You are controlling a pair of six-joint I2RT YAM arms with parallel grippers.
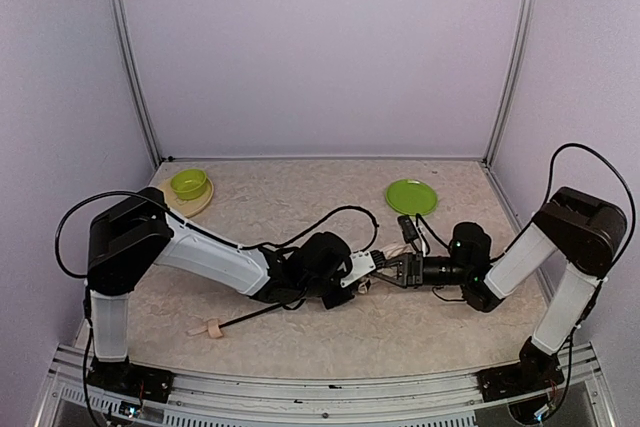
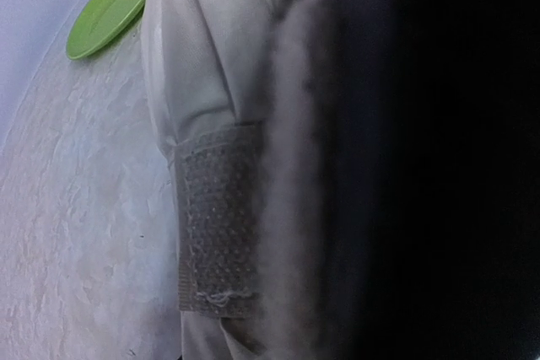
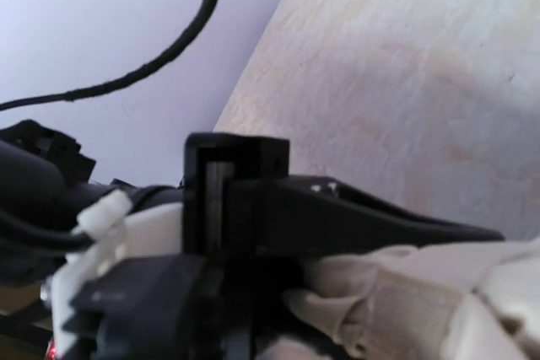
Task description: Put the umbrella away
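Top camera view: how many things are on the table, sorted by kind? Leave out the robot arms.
umbrella: 1
bowl: 1
plates: 2, the green plate and the tan plate under the bowl
Total: 4

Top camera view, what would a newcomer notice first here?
The left claw and right claw meet mid-table at the folded cream umbrella, whose wooden knob lies near the front left edge. Next come the bright green plate back right and the green bowl back left.
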